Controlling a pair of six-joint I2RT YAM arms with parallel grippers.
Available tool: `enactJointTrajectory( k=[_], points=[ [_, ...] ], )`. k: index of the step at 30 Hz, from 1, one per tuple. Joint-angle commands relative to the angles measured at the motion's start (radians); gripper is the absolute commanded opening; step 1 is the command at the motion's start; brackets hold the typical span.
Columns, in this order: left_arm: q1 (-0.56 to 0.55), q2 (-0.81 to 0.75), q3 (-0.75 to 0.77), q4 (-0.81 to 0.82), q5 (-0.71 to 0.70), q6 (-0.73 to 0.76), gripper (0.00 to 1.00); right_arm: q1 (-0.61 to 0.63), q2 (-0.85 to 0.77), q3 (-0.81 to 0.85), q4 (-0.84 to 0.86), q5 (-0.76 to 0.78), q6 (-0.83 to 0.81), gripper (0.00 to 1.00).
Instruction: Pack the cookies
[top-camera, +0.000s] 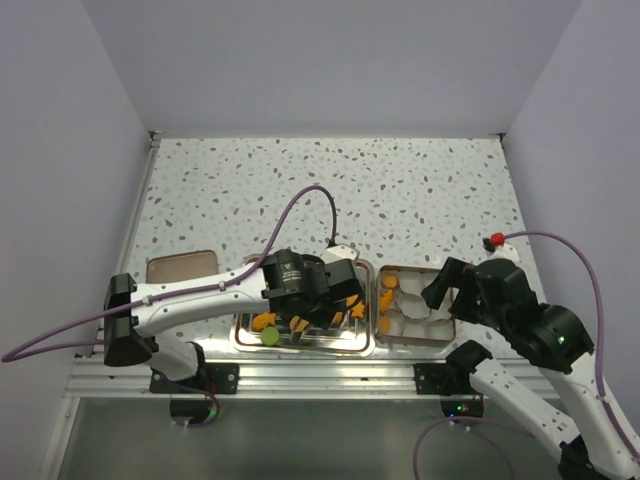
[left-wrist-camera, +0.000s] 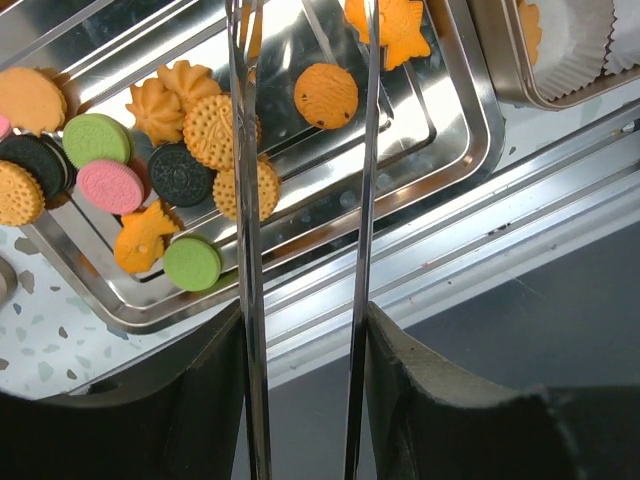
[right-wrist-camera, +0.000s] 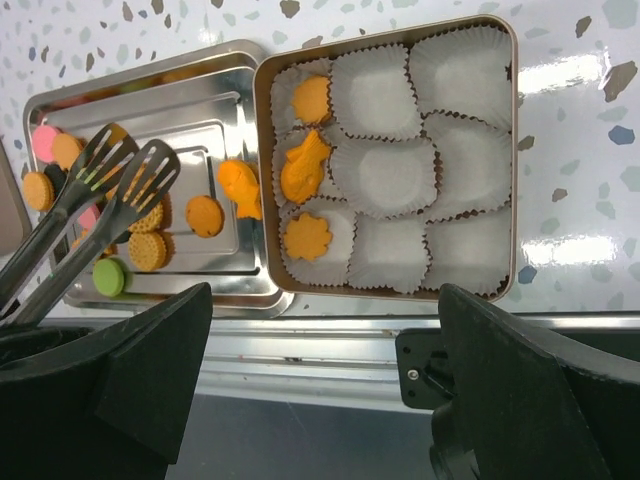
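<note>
The cookies (left-wrist-camera: 210, 130), orange, pink, green and dark discs and shapes, lie in a steel tray (left-wrist-camera: 440, 180). My left gripper (left-wrist-camera: 303, 400) holds metal tongs (left-wrist-camera: 247, 200), whose arms stand apart above the tray with a round orange cookie (left-wrist-camera: 325, 95) below them. In the right wrist view the tong tips (right-wrist-camera: 130, 165) hover over the tray's left part, holding nothing. Three orange cookies (right-wrist-camera: 303, 168) sit in the left column of paper cups in the box (right-wrist-camera: 510, 160). My right gripper (right-wrist-camera: 325, 380) is open and empty above the right edge of the box.
An orange fish-shaped cookie (right-wrist-camera: 240, 188) lies at the tray's right end beside the box. A brown lid (top-camera: 180, 268) lies left of the tray (top-camera: 300, 348). The aluminium rail (top-camera: 300, 375) runs along the table's near edge.
</note>
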Motion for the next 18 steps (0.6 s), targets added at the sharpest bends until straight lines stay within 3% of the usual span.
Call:
enactJointTrajectory(
  k=[1,8,18],
  points=[
    [0.003,0.037,0.015,0.074,0.013,0.017,0.52,0.001,0.068,0.049,0.055,-0.030,-0.046,0.99],
    [-0.001,0.144,0.018,0.140,0.069,0.009,0.51,-0.001,0.016,-0.007,0.087,-0.078,0.009,0.99],
    [-0.009,0.183,-0.006,0.180,0.118,0.008,0.52,0.001,0.007,0.000,0.058,-0.078,0.016,0.99]
  ],
)
